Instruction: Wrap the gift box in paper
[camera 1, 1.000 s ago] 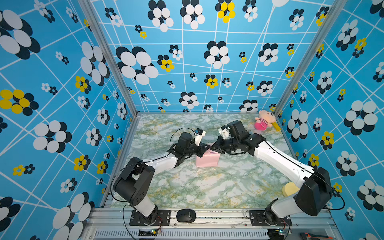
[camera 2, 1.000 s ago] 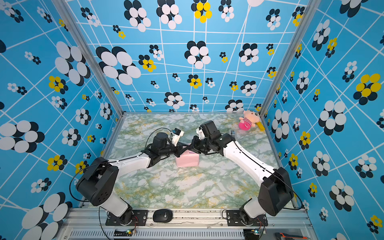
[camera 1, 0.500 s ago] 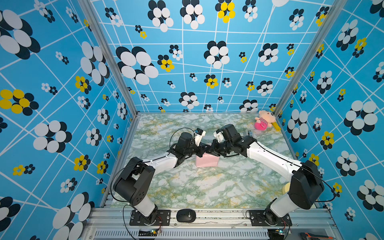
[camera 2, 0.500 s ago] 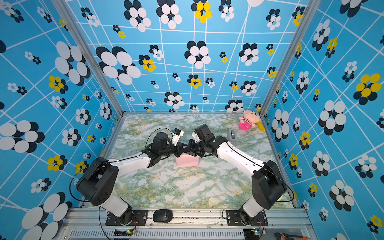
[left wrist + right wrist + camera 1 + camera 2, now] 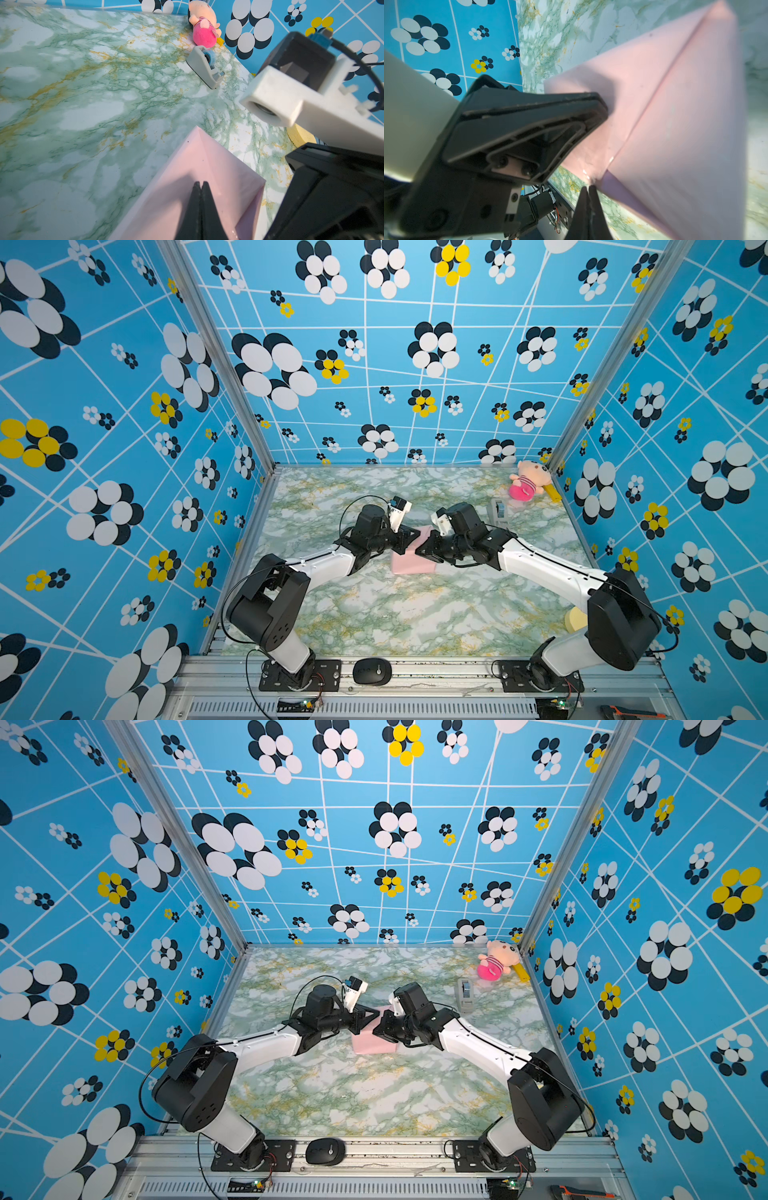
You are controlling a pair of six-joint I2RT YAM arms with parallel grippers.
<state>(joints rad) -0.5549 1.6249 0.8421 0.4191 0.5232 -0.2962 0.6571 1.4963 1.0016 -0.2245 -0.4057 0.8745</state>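
pink paper (image 5: 409, 565) wraps all, gift box unseen

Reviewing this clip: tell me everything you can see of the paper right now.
The paper shows its pale pink face, thin and matte, folded into a box-shaped parcel lying flat in the middle of the table; whatever is inside is hidden. A straight fold line crosses its top, and small glossy spots sit by one corner. The left gripper, fingers shut, presses on its top. The right gripper, also shut, sits at that corner; contact is unclear.
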